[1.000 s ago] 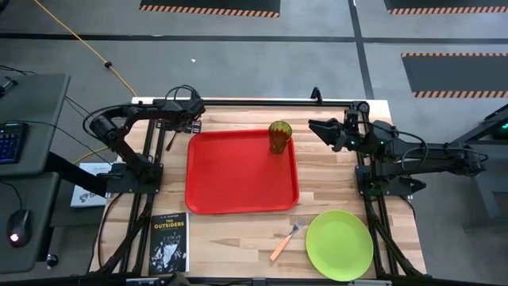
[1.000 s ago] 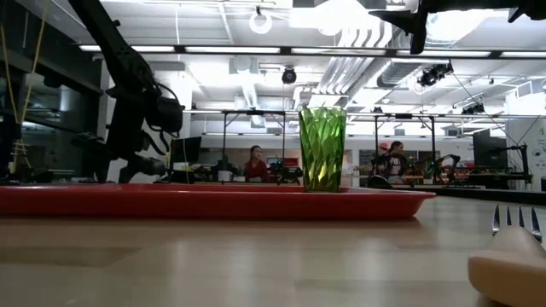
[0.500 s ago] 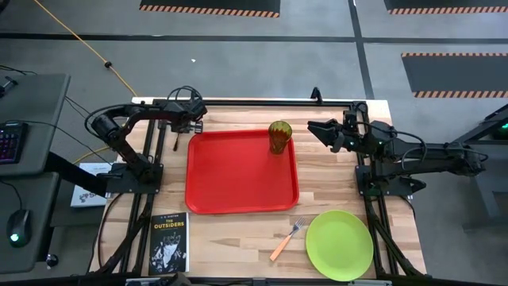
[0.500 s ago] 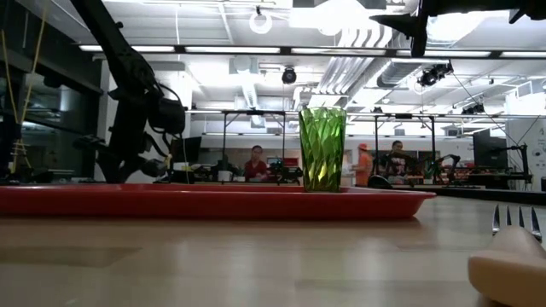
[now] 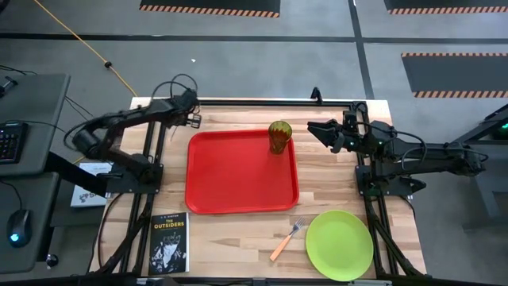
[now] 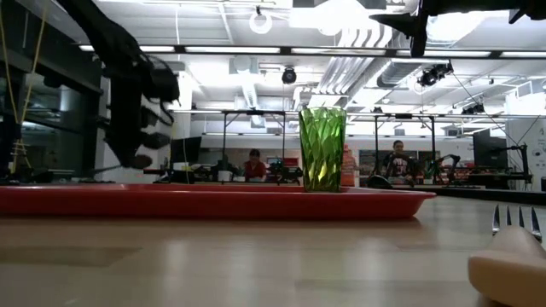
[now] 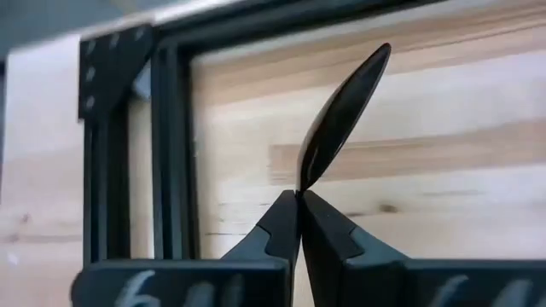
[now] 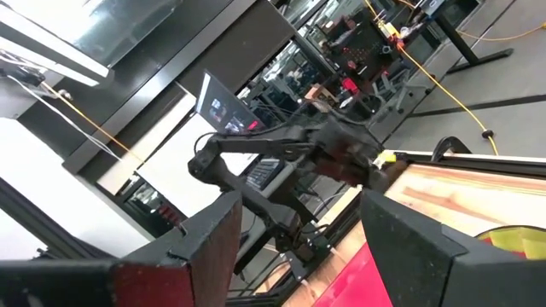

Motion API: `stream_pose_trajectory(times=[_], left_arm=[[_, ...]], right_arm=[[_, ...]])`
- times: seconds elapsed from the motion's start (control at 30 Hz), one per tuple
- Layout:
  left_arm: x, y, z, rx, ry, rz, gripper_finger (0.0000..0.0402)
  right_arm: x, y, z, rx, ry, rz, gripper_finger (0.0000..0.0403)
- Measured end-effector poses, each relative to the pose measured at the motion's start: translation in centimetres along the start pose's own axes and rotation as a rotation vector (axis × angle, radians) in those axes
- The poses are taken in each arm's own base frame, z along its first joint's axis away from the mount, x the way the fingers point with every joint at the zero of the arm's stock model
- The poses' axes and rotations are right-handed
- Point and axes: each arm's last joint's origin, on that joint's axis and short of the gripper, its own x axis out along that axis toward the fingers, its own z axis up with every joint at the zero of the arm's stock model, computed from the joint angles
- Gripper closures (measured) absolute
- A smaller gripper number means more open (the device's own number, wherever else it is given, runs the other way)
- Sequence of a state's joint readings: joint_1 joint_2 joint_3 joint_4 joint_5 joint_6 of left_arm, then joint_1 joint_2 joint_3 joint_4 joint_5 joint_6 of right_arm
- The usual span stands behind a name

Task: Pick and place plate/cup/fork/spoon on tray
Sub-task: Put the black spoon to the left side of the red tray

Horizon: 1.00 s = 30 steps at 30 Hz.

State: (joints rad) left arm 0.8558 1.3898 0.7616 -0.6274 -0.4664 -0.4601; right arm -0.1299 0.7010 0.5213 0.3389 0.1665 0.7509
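Observation:
My left gripper [image 5: 193,119] [image 7: 299,198] hangs over the table's far-left corner, shut on the dark spoon [image 7: 341,111]. The red tray [image 5: 238,175] lies mid-table. The olive-green cup [image 5: 279,137] [image 6: 322,149] stands upright on the tray's far-right corner. The lime-green plate [image 5: 340,245] and the orange-handled fork [image 5: 286,240] lie flat on the wood at the near right. My right gripper [image 5: 311,127] [image 8: 299,230] hovers open to the right of the cup, touching nothing. My left gripper pinches the spoon between its two fingertips at the base of the bowl [image 7: 303,181]. The bowl sticks out beyond the tips, seen edge-on and tilted, clear of the wood behind it. The fingers hide the handle.
A black book [image 5: 168,242] lies at the near-left corner. Dark frame rails [image 7: 166,153] run along the table's left side under my left gripper. Bare wood lies between the tray and the near edge. People show in the room behind, far from the table.
My left arm's wrist has risen from the table's far-left corner, and its elbow has swung toward the left edge. My right arm and the tableware have kept still.

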Motion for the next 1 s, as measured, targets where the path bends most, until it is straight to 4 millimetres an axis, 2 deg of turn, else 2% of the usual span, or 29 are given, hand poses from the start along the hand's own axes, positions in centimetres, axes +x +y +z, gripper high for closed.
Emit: stream_pose_trajectory(times=[0.17,0.3,0.47,0.6,0.73,1.0], left_arm=[[-4.3,1.0,-0.1,0.015,-0.099,-0.227,0.0399],[-8.9,1.5,-0.4,-0.034,-0.23,-0.587,0.04],[-15.8,2.4,-0.9,-0.118,-0.503,-1.085,0.04],[-19.2,2.1,-1.5,-0.209,-0.609,-1.317,0.0401],[-20.6,0.1,-2.1,-0.27,-0.618,-1.396,0.0401],[-22.8,-6.0,-3.2,-0.166,-0.619,-1.566,0.0401]], right_arm=[[0.0,0.0,0.0,0.0,-0.001,0.001,0.0171],[0.0,0.2,0.2,-0.032,-0.02,0.021,0.0171],[0.1,0.4,0.5,-0.093,-0.041,0.038,0.0171],[1.2,1.1,0.9,-0.154,0.0,0.019,0.0171],[3.7,2.1,1.0,-0.247,0.158,-0.026,0.0171],[10.2,4.1,0.9,-0.341,0.405,0.009,0.0171]])
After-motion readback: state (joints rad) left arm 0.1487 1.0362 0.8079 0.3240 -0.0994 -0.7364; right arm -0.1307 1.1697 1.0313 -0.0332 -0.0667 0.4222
